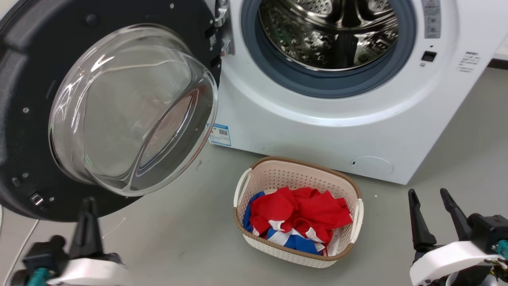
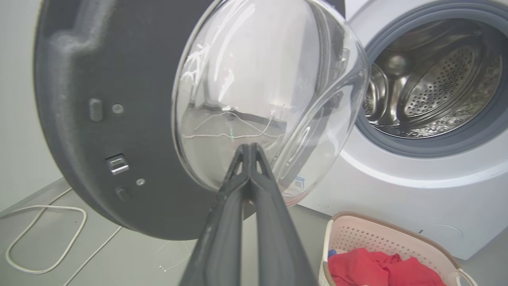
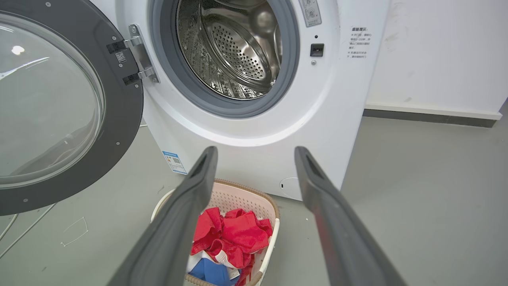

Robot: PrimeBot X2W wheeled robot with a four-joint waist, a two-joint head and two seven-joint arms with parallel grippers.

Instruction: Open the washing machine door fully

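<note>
Glossy black and ringed around a clear domed glass bowl, the washing machine door [image 1: 107, 107] is standing wide open at nine o'clock of the white washing machine [image 1: 317, 131]. It is hanging from a metal hinge [image 3: 139, 55], and its inner face is turning toward the head camera. The steel drum [image 1: 329, 31] is showing, framed by the grey gasket [image 1: 278, 71].

The left tool [image 2: 250, 149] is hovering at six o'clock of the door with its fingers pressed together and gripping nothing. In the left wrist view its tips are overlapping the glass bowl, but whether they are touching it is not clear. The right tool [image 1: 428, 194] is waiting well apart at four o'clock of the head view, spread open and empty.

A cream laundry basket [image 1: 295, 174] with red clothes [image 1: 305, 214] is sitting on the grey floor [image 1: 178, 238] at six o'clock of the drum.

The door is looking nearly fully open, so little travel is likely remaining. Pushing on the curved, slick glass is risking the closed tips sliding off. Pressing past the hinge's limit is risking strain there. A white cable [image 2: 43, 238] is lying on the floor beneath the door and may snag a low arm.
</note>
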